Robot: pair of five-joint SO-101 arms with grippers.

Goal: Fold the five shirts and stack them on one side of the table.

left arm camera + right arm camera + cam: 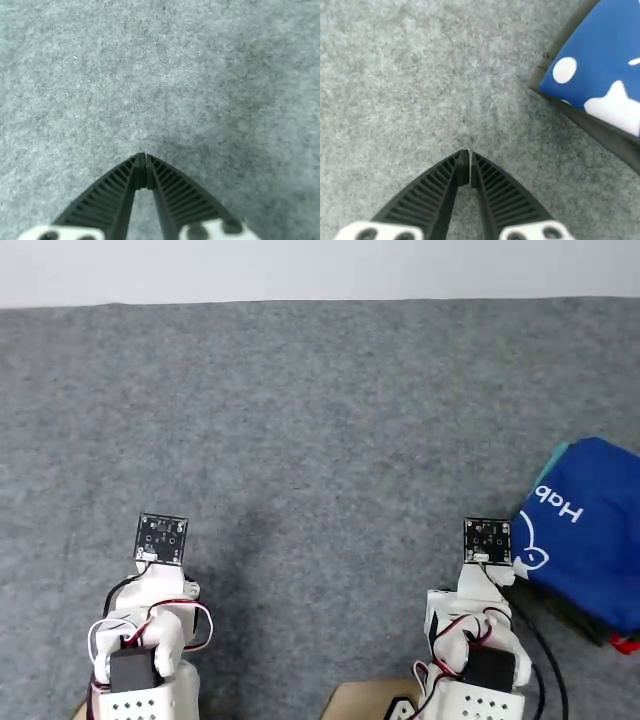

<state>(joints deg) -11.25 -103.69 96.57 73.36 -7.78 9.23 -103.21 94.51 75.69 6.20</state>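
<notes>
A gray felt-like mat (320,410) covers the table, with a strip of pale wall (320,270) along the far edge.

At the near left sits the left arm (150,640), white with red and white wires looped at its wrist and a small black camera board at its far end. The left gripper (145,160) hangs over bare mat, its two black ribbed jaws pressed together at the tips and holding nothing.

Between the two arms, at the near edge, a corner of tan board (362,700) shows.

At the near right sits the right arm (478,640), built the same way, with a black cable (548,665) running off beside it. The right gripper (469,155) also hangs over bare mat with its jaws together and nothing between them.

Just to the right of that arm, at the table's right edge, lies the stack of folded shirts (590,540). A blue shirt (600,60) with white print lies on top. A teal edge, a dark layer and a bit of red peek out from beneath it. The stack is near the right gripper but not touching it.
</notes>
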